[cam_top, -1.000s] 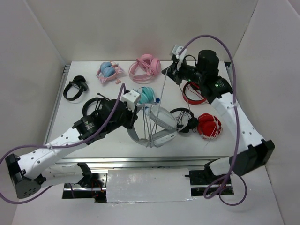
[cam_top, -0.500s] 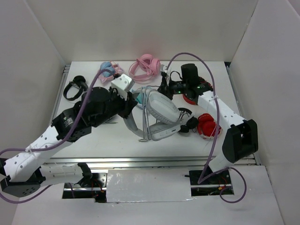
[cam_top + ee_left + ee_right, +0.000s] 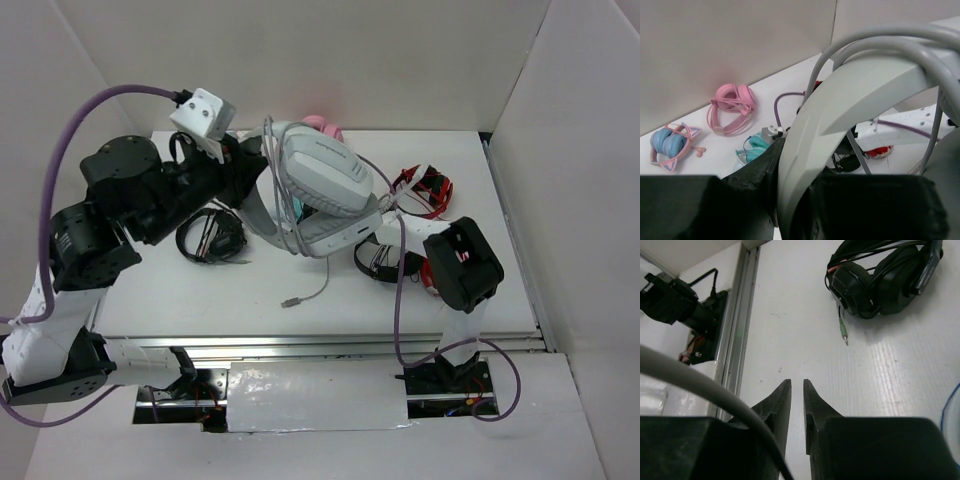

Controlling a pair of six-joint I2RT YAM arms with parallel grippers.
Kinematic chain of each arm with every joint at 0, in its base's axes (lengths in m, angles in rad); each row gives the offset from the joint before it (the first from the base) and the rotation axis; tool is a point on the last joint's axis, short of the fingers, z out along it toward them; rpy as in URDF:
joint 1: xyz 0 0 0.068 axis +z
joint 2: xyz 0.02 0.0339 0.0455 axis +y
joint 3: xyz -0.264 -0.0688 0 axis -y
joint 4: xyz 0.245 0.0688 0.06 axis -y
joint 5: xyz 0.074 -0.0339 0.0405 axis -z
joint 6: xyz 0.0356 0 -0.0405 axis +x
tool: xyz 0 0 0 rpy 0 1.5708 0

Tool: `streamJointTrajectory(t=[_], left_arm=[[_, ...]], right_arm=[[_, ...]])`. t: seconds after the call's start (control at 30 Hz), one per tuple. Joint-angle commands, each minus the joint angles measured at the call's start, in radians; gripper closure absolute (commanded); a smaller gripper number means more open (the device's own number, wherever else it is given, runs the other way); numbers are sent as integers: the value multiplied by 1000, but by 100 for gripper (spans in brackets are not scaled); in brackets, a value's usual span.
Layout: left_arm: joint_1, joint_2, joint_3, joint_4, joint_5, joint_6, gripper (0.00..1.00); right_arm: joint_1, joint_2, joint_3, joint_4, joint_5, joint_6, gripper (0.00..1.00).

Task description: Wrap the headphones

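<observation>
The large white headphones point(image 3: 325, 175) hang high above the table's middle. My left gripper point(image 3: 255, 175) is shut on their wide band, which fills the left wrist view point(image 3: 855, 95) between my dark fingers point(image 3: 752, 182). Grey cable loops lie over the band. The rest of the cable point(image 3: 318, 285) hangs to the table, its plug point(image 3: 290, 301) lying at the front. My right gripper point(image 3: 797, 381) is hidden under the headphones in the top view. Its jaws stand a thin slit apart with nothing between them. A grey cable point(image 3: 695, 385) crosses close in front of its left finger.
Black headphones point(image 3: 210, 237) lie left of centre, also in the right wrist view point(image 3: 880, 280). Red headphones point(image 3: 425, 190) lie at the right. Pink headphones point(image 3: 732, 107), a blue cat-ear pair point(image 3: 670, 145) and a teal pair point(image 3: 757, 145) lie at the back. The table's edge rail point(image 3: 735, 315) is near.
My left arm has lifted the headphones high and swung back to the left. My right arm has dropped from holding the cable up at the back and folded in beneath them.
</observation>
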Motion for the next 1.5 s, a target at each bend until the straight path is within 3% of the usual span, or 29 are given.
streamJointTrajectory(t=[0.0, 0.03, 0.1, 0.23, 0.33, 0.5, 0.67, 0.87, 1.1, 1.23, 1.47], left_arm=[[0, -20, 64, 61, -31, -39, 100], [0, -21, 64, 62, -43, -45, 100], [0, -21, 62, 65, -76, -59, 100], [0, -56, -45, 146, -211, -90, 100], [34, -38, -76, 148, -295, -114, 100], [273, 31, -127, 151, -261, -197, 100], [517, 111, -205, 162, -167, -269, 100], [698, 187, -318, 190, -155, -351, 100], [706, 224, -461, 177, -247, -351, 100], [646, 229, -562, 182, -222, -326, 100], [471, 181, -775, 263, -154, -257, 100]], right_arm=[[6, 42, -78, 326, -94, 199, 78], [11, 51, -93, 358, -102, 224, 82], [29, 59, -136, 451, -99, 276, 98], [27, 16, -354, 750, -82, 470, 100], [22, -80, -504, 855, -45, 516, 100], [109, -287, -696, 629, 162, 369, 100], [186, -499, -837, 500, 368, 367, 100], [284, -705, -828, 232, 688, 305, 100], [361, -965, -666, -94, 1215, 178, 100], [381, -1007, -557, -169, 1325, 34, 100], [366, -912, -383, -84, 1388, -337, 99]])
